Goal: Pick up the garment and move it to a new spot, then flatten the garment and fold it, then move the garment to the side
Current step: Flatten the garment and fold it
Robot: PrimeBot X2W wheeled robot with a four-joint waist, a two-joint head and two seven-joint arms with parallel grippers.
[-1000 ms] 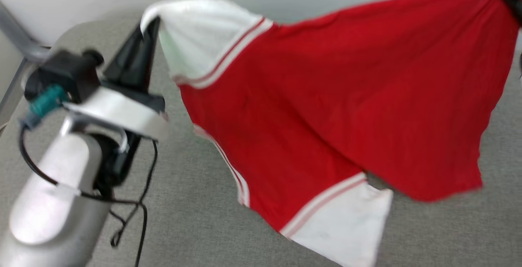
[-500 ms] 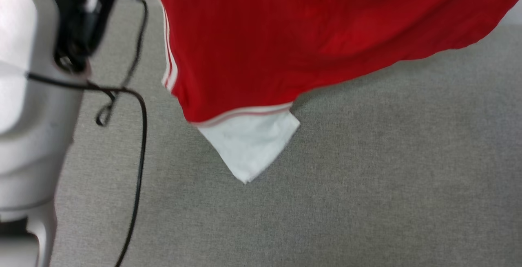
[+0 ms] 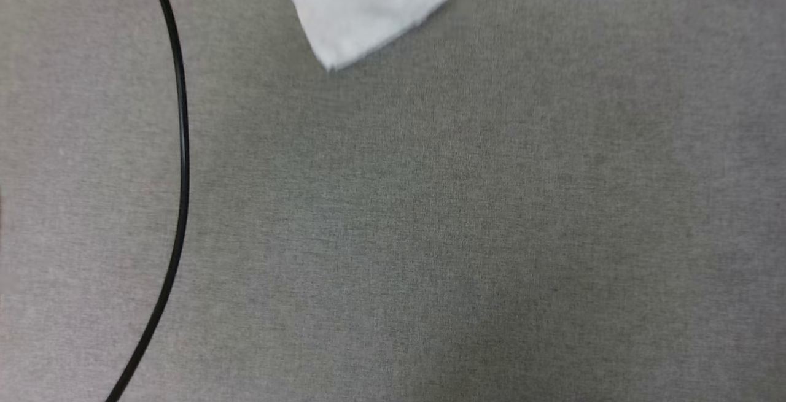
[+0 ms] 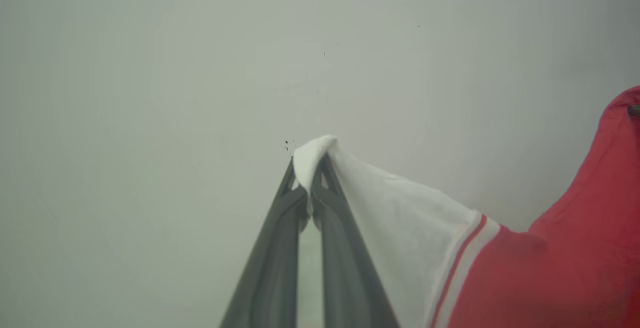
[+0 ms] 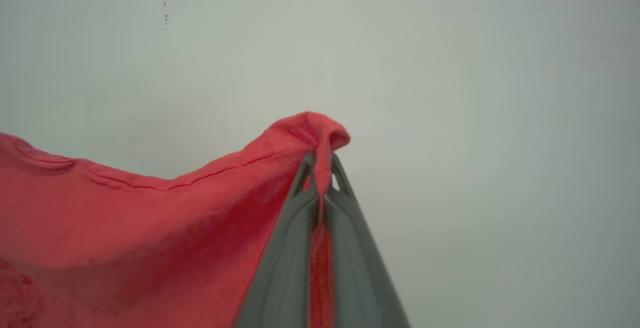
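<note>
Left claw [image 4: 308,170] pinches the garment [image 4: 550,268] by a white sleeve; right claw [image 5: 320,170] pinches its red edge; long axis spans claw to claw above the worktop [image 3: 430,218].

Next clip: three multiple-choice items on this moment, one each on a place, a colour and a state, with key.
1. In the head view, the black cable runs along which side? A left B right C centre
2. What colour cloth does the left tool pinch? A red B black C white
3. The right tool is: A open B shut on the garment C shut on nothing
Key: 1 A, it curves down the left side; 2 C, white sleeve tip nipped there; 3 B, red fabric clamped in it.
</note>
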